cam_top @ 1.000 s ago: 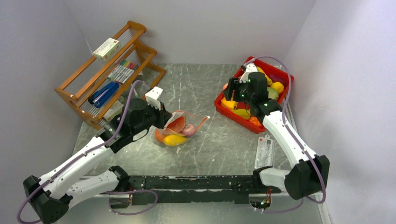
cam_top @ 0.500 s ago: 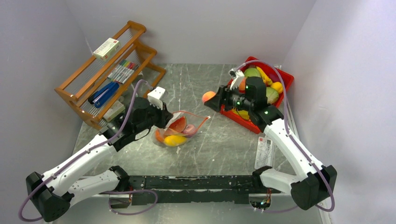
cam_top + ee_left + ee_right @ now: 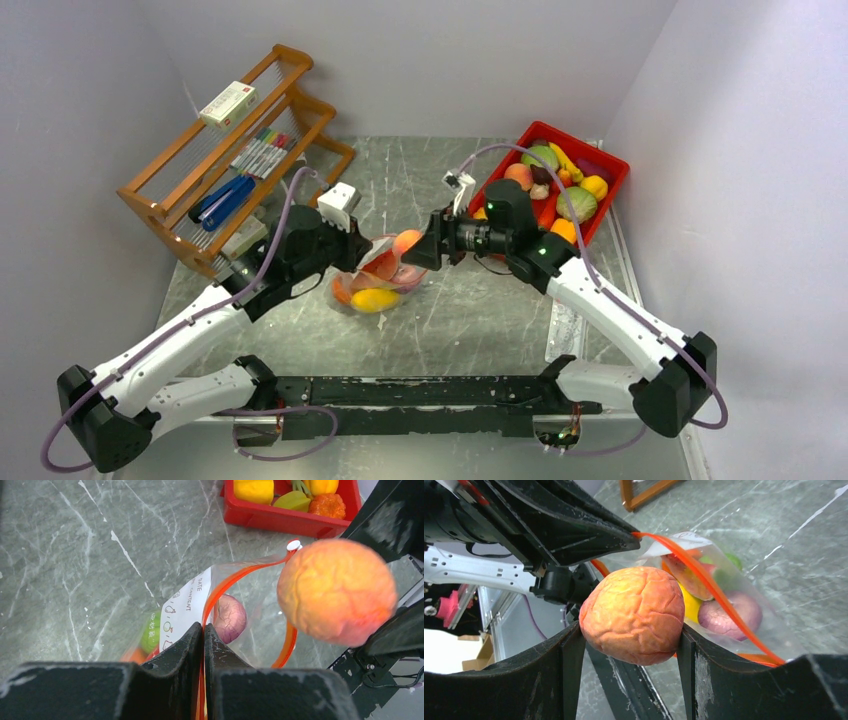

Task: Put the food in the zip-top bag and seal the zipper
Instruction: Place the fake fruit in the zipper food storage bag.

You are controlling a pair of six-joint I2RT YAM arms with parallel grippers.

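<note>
The clear zip-top bag lies mid-table with its mouth held open; it holds yellow, purple, green and red toy food. My left gripper is shut on the orange-red zipper strip at the mouth's edge, by the white label. My right gripper is shut on a peach-orange toy fruit and holds it just above the bag's mouth. In the right wrist view the peach fruit sits between both fingers, with the zipper and a purple piece behind it. It also shows in the left wrist view.
A red tray with several more toy fruits and vegetables stands at the back right. A wooden rack holding pens and a small box stands at the back left. A flat clear packet lies near the right arm's base.
My right gripper has carried the peach fruit left from the red tray to just over the bag's mouth. My left gripper has kept its hold on the bag's edge.
</note>
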